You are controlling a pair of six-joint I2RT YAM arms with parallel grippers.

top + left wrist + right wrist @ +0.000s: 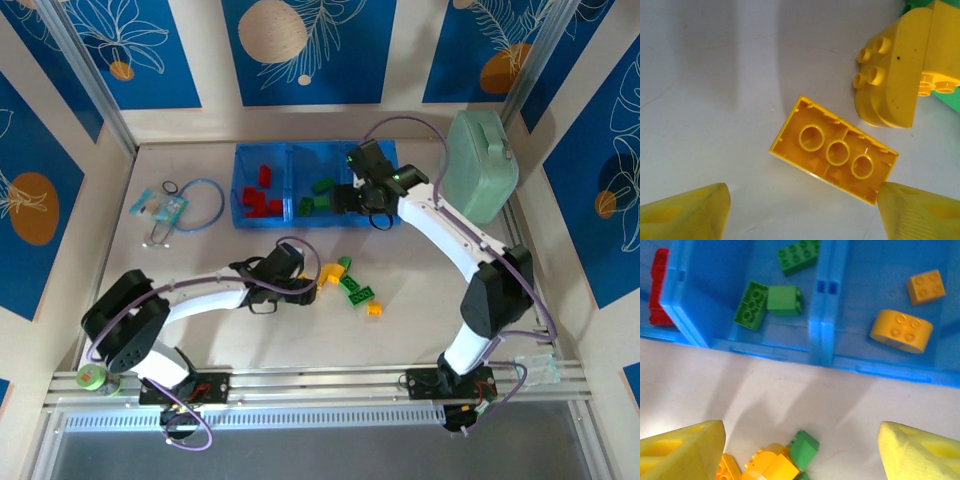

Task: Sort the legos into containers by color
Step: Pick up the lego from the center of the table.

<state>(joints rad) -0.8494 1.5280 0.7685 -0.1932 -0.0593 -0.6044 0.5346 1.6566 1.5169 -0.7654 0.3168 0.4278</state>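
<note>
The blue tray point(290, 150) lies at the back, with red legos point(262, 195) in its left compartment and green legos point(320, 195) in the middle one. In the right wrist view the right compartment holds a rounded yellow brick point(901, 330) and an orange brick point(925, 286), beside green bricks point(785, 300). My right gripper point(800, 450) is open and hovers over the tray's near wall point(765, 352); it holds nothing. My left gripper point(802, 215) is open and low over the table, with an upside-down yellow brick point(835, 150) just ahead between its fingers point(685, 212). A rounded yellow brick point(895, 75) lies beyond.
A loose pile of yellow and green legos point(355, 285) and an orange brick point(375, 308) lie mid-table. A mint-green case point(480, 165) stands at the back right. A blue cable loop point(195, 205) and a packet point(160, 207) lie at the left, and a green tape roll point(92, 377) at the near left.
</note>
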